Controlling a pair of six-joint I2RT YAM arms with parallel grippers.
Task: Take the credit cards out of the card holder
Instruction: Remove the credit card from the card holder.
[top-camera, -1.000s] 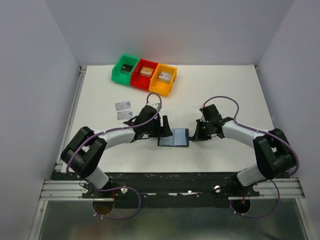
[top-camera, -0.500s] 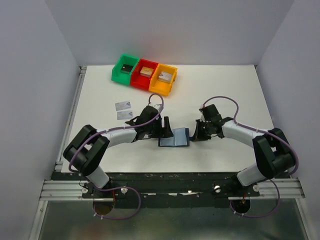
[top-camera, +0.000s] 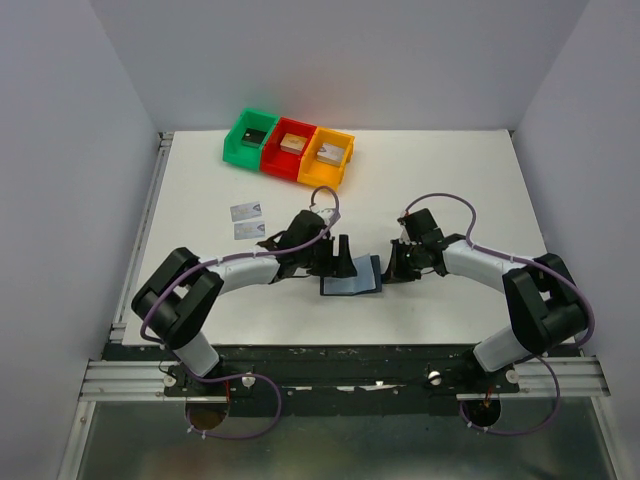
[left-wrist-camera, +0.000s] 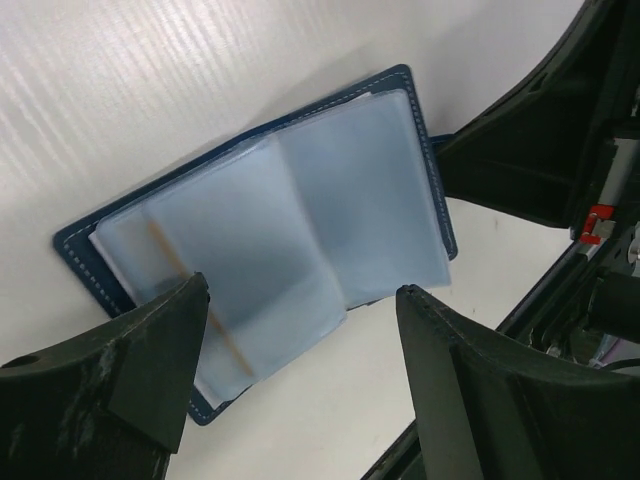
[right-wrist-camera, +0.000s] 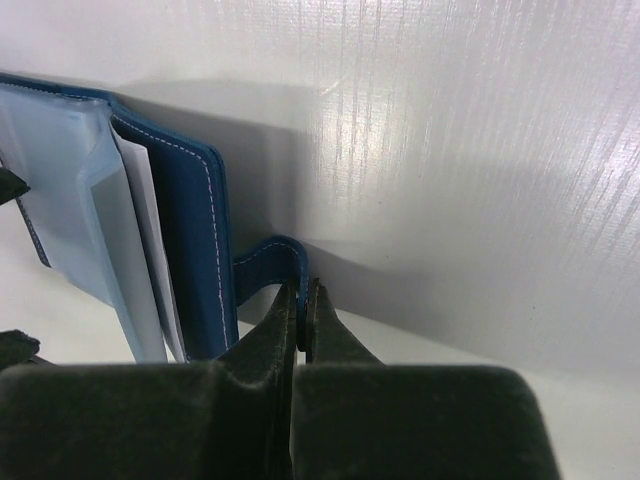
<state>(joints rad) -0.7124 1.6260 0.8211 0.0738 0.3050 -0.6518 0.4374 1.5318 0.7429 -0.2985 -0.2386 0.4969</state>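
The navy card holder (top-camera: 352, 283) lies open on the table between my arms, with its greyish pockets up (left-wrist-camera: 330, 200). A thin tan card edge (left-wrist-camera: 172, 268) shows inside the left pocket. Two silver-grey credit cards (top-camera: 245, 211) (top-camera: 247, 230) lie on the table to the left. The other cards are hidden. My left gripper (top-camera: 343, 264) is open and empty just above the holder's left half (left-wrist-camera: 302, 288). My right gripper (top-camera: 388, 268) is shut on the holder's strap tab (right-wrist-camera: 268, 255), its tips (right-wrist-camera: 303, 292) pinching it, next to the blue cover (right-wrist-camera: 190, 230).
Green (top-camera: 250, 138), red (top-camera: 288, 150) and orange (top-camera: 327, 158) bins stand in a row at the back left, each with a small block inside. White walls close the table on three sides.
My left gripper has moved a little further right, from over the holder's left part toward its middle. The right gripper keeps its hold on the strap tab.
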